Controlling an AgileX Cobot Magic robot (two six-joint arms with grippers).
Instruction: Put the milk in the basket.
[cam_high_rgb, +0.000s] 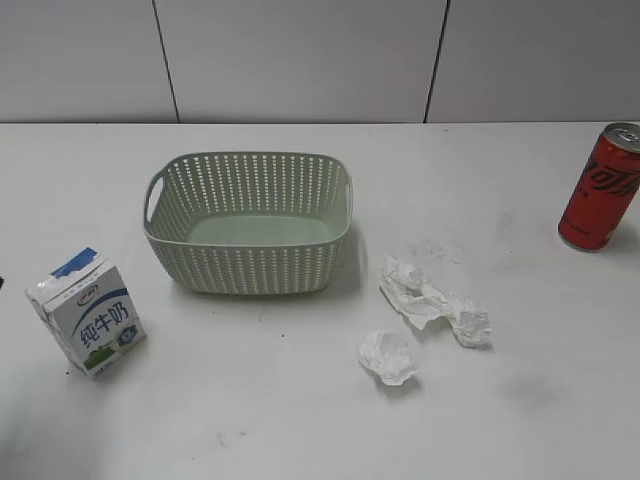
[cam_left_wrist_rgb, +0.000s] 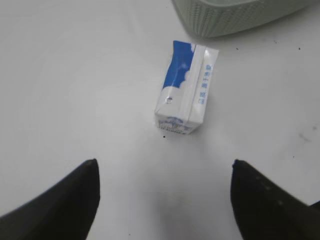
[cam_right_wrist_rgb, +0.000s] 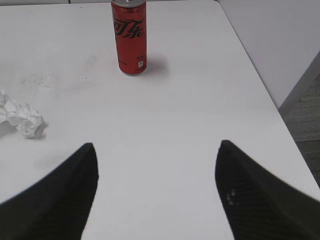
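Observation:
The milk (cam_high_rgb: 88, 312), a small white carton with a blue top and blue characters, stands on the table at the front left. The pale green basket (cam_high_rgb: 250, 250) sits to its right and farther back, empty. In the left wrist view the milk (cam_left_wrist_rgb: 185, 90) lies ahead of my left gripper (cam_left_wrist_rgb: 165, 170), which is open and empty, with the basket's corner (cam_left_wrist_rgb: 220, 22) beyond. My right gripper (cam_right_wrist_rgb: 156, 150) is open and empty over bare table. Neither gripper shows in the exterior view.
A red soda can (cam_high_rgb: 598, 188) stands at the far right; it also shows in the right wrist view (cam_right_wrist_rgb: 129, 36). Crumpled white paper (cam_high_rgb: 432, 300) lies right of the basket and in front of it (cam_high_rgb: 388, 356). The table's right edge (cam_right_wrist_rgb: 260, 80) is near the can.

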